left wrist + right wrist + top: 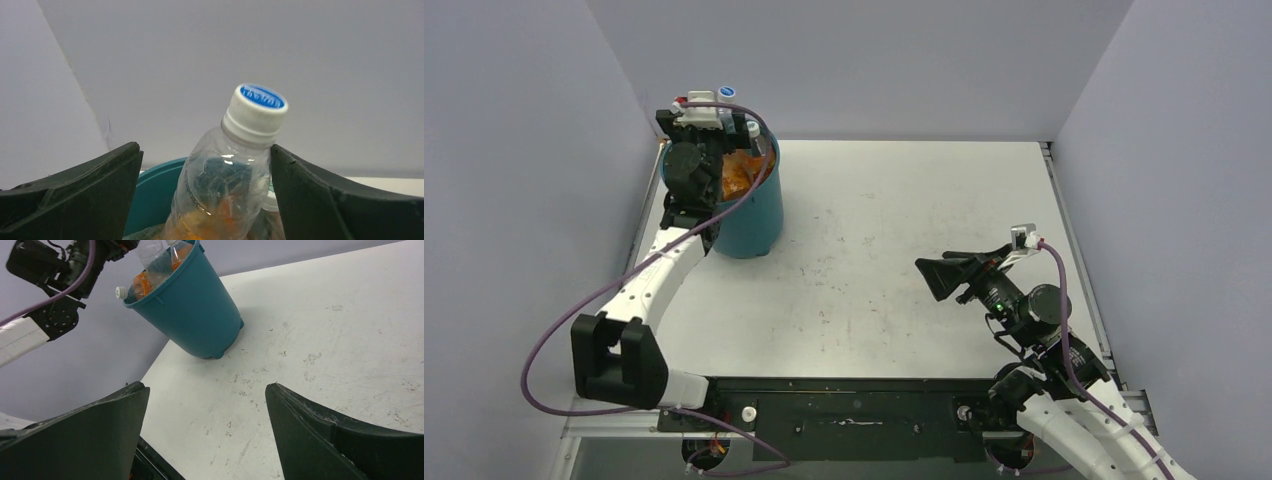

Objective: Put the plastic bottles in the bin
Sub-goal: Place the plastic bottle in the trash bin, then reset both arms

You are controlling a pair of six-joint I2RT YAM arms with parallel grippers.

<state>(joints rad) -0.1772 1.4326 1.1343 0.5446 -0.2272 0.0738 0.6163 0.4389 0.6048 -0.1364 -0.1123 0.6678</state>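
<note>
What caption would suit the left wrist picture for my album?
Left hand open around a clear white-capped bottle sticking up from the teal bin.

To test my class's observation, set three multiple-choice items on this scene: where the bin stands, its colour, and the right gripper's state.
1. Where on the table does the bin stand?
A. near right corner
B. far left corner
C. centre

2. What colour is the bin?
A. red
B. yellow
C. teal

3. How is the right gripper?
A. shut on a bottle
B. open, empty
C. shut, empty

Answers:
1 B: the top view shows it at the far left.
2 C: its wall is teal in the top and right wrist views.
3 B: its jaws stand wide apart with only bare table between them.
</note>
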